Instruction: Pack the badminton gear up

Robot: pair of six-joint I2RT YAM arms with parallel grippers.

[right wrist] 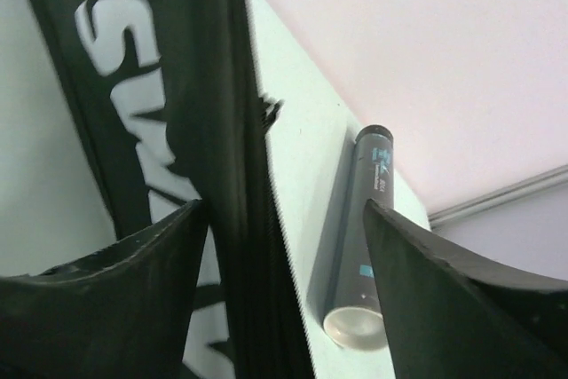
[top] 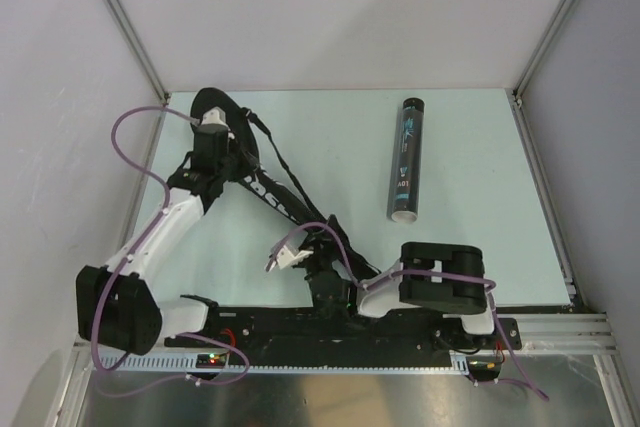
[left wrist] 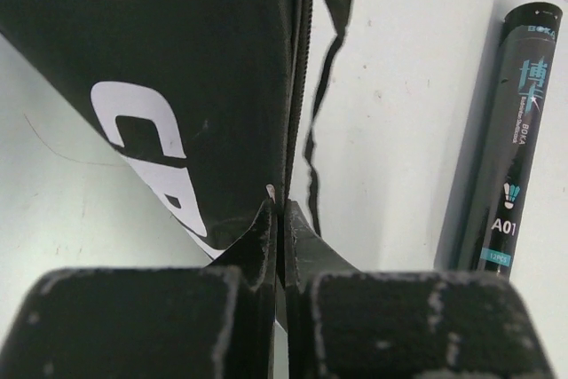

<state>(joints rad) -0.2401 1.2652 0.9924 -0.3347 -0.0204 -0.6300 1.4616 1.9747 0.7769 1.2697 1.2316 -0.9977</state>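
The black racket bag (top: 262,187) with white lettering is held up diagonally over the table's left half. My left gripper (top: 214,139) is over its far end. In the left wrist view it (left wrist: 277,206) is shut on the bag's zipper line (left wrist: 297,86), with a small silvery tab at the fingertips. My right gripper (top: 283,257) is open near the bag's near end, and in the right wrist view it (right wrist: 284,215) straddles the bag's zipped edge (right wrist: 253,219). The long black tube (top: 407,159) lies right of centre, untouched, and shows in both wrist views (left wrist: 510,148) (right wrist: 364,219). No rackets or shuttlecocks are in view.
The bag's black strap (top: 280,162) trails loose beside it. White walls with metal corner posts (top: 540,57) close off the back and sides. The metal rail (top: 560,332) with the arm bases runs along the near edge.
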